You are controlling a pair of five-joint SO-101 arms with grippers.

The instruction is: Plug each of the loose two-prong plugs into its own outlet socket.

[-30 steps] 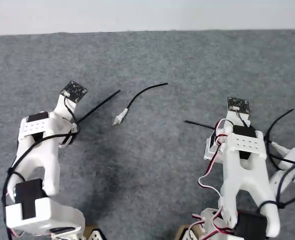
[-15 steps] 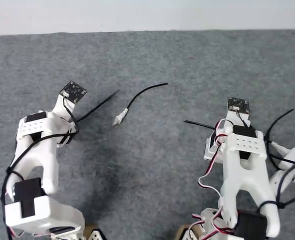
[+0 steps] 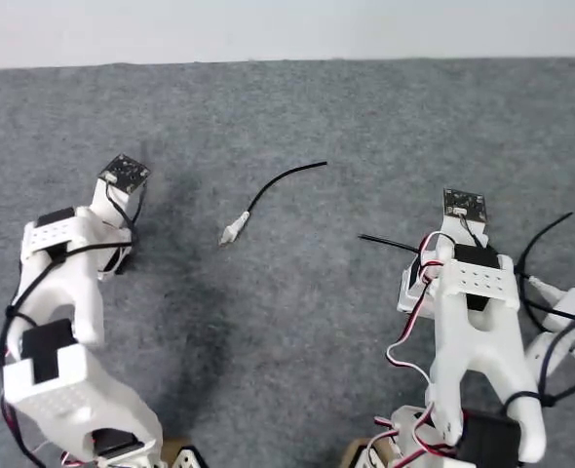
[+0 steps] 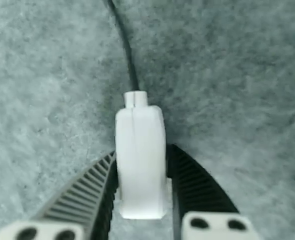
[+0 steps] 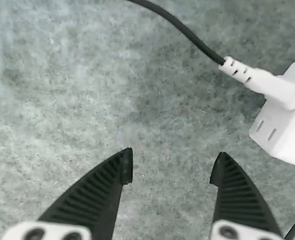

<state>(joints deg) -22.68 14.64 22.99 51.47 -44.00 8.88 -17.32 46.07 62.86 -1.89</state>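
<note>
**While the left gripper clamped a plug, the right one stood open beside a socket**

Since the left gripper had a white plug in hand, the step looked to be setting that plug down on the worktop. To plug it in later, the arm would need to lift the plug off the grey worktop and let its black cable trail without snagging. It would then carry the plug across, past the loose plug, toward the right arm on that plug's far side. The prongs were hidden, so which way they faced could not be told; they would have to line up with the slots before any push. The socket would probably slide unless the other gripper pinned it.

The left gripper was closed to the plug's width, both ribbed fingers pressed against its flanks, with the cable end pointing away from the wrist. The right gripper was spread wide and held nothing. A white outlet socket lay just beside one finger, apart from it, with two slots showing. The left arm stood well apart from the loose plug, opposite the right arm.
</note>
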